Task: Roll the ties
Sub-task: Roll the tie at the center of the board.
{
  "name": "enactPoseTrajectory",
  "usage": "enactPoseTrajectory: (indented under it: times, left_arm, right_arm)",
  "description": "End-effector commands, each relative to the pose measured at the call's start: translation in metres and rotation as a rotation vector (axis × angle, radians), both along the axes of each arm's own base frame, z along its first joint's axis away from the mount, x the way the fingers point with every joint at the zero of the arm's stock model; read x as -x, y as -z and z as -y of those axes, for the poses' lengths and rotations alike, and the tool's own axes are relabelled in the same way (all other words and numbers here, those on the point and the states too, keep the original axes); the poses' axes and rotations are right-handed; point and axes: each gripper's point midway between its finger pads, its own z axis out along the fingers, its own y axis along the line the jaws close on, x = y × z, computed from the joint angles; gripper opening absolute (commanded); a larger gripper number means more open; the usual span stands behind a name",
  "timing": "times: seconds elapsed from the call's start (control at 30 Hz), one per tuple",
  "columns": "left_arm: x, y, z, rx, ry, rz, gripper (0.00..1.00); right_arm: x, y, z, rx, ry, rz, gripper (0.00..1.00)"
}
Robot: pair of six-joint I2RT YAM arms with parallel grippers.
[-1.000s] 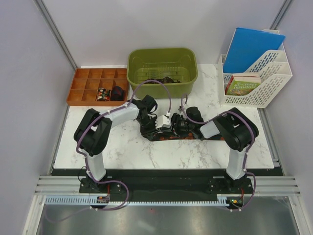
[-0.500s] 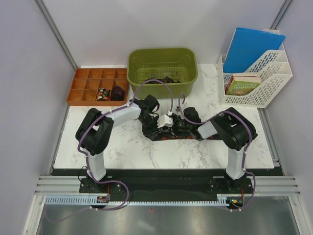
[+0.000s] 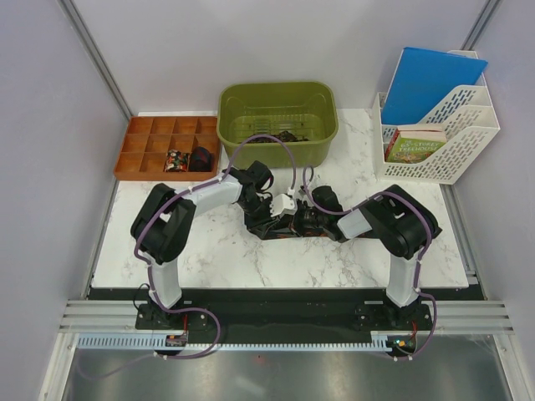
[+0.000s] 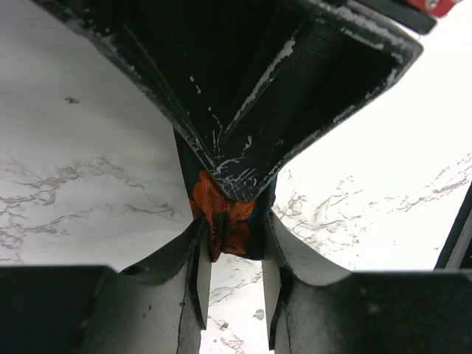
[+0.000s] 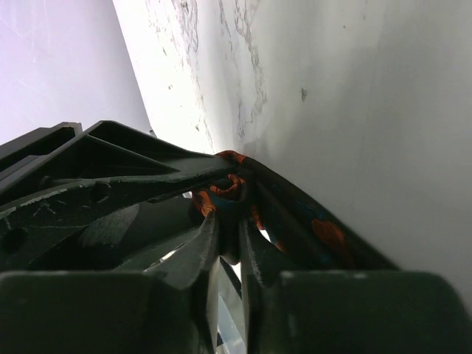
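Note:
One of the ties (image 3: 269,231), black with orange-red blotches, lies on the marble table (image 3: 209,259) between the two arms. My left gripper (image 3: 278,214) and right gripper (image 3: 296,220) meet over it, tip to tip. In the left wrist view the left gripper (image 4: 232,237) is shut on a bunched orange fold of the tie (image 4: 221,220), with the right gripper's fingers (image 4: 243,96) pressing in from above. In the right wrist view the right gripper (image 5: 228,237) pinches the same dark fold of the tie (image 5: 324,232) in a narrow gap.
A green bin (image 3: 238,134) at the back holds more dark ties (image 3: 284,135). An orange compartment tray (image 3: 138,159) at the back left holds two small dark coils (image 3: 188,159). A white file rack (image 3: 456,142) with a blue folder and a book stands at the back right.
The right gripper has closed down on the tie's fold. Both grippers have barely moved.

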Motion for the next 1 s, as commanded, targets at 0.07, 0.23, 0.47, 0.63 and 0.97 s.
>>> enactPoseTrajectory:
  times: [0.07,0.23,0.47,0.63,0.97]
  left_arm:
    - [-0.006,-0.001,0.007,0.032,-0.024,0.026,0.13]
    - [-0.005,-0.018,0.004,0.093,-0.029,0.038,0.34]
    - [-0.026,-0.052,-0.005,0.243,-0.098,0.149,0.73]
    - [-0.019,-0.051,-0.009,0.288,-0.089,0.17,0.86]
    - [-0.019,-0.029,0.009,0.277,-0.086,0.216,0.88]
  right_arm:
    - [0.008,0.013,0.008,0.052,-0.022,0.016,0.07]
    - [0.005,0.024,0.015,0.073,-0.025,0.005,0.0]
    - [0.007,0.047,0.03,0.131,-0.004,-0.063,0.0]
    - [0.009,0.063,0.041,0.167,0.007,-0.11,0.0]
    - [0.018,0.08,0.054,0.232,0.007,-0.169,0.0]
